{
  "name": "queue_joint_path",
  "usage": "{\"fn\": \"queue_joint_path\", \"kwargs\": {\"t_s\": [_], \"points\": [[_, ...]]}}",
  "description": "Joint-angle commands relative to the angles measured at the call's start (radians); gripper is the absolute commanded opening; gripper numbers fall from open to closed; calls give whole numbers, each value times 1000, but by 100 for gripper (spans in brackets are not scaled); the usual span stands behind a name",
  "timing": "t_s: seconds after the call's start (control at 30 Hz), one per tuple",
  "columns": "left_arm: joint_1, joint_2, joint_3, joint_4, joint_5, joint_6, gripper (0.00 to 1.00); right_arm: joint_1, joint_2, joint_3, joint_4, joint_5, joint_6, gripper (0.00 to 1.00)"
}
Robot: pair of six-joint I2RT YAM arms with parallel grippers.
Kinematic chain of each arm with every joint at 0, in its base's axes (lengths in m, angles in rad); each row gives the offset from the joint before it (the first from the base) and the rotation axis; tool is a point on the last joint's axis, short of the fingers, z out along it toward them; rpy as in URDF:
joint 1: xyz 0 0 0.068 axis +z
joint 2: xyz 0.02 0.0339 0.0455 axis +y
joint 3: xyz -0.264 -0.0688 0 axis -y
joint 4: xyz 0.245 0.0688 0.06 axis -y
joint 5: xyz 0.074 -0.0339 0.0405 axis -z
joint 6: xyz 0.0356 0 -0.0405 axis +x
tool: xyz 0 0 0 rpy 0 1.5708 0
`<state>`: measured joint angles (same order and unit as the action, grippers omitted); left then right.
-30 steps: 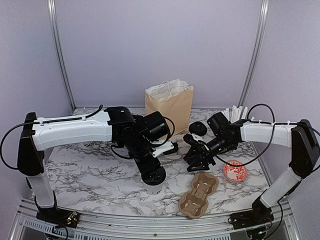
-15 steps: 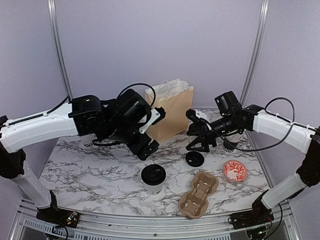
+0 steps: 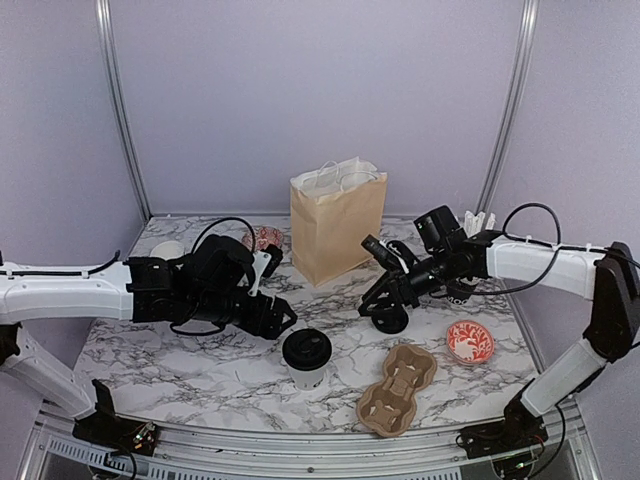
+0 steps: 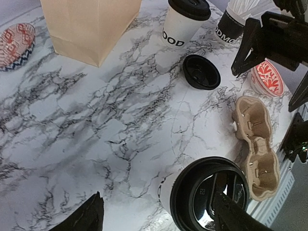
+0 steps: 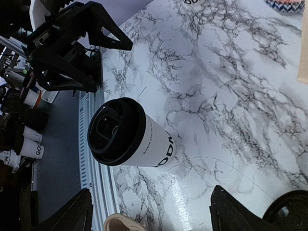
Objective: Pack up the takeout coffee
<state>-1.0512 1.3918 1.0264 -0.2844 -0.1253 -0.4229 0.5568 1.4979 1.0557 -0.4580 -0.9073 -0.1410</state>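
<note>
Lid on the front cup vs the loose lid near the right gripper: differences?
The front cup's lid is pressed onto its white cup, raised off the marble table; the loose lid lies flat on it, on no cup. The front cup's lid stands by the carrier tray, close to the left gripper; the loose lid lies beside the right gripper. Both are round, black plastic.
</note>
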Motion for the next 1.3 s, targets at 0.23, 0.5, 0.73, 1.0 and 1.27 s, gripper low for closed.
{"fn": "queue_joint_path", "kwargs": {"t_s": [0.23,0.5,0.73,1.0,1.27], "points": [[-3,-38,-229,427,191,-259,78,134,141,-21,103,-95,125,71],[-4,-12,-274,461,220,-261,68,180,258,69,54,-97,93,69],[-15,-15,-320,466,227,-277,58,200,303,106,19,-113,64,73],[-35,21,-353,461,226,-307,48,201,341,112,-2,31,46,68],[-38,53,-418,461,204,-356,40,201,405,150,-37,240,55,58]]}}
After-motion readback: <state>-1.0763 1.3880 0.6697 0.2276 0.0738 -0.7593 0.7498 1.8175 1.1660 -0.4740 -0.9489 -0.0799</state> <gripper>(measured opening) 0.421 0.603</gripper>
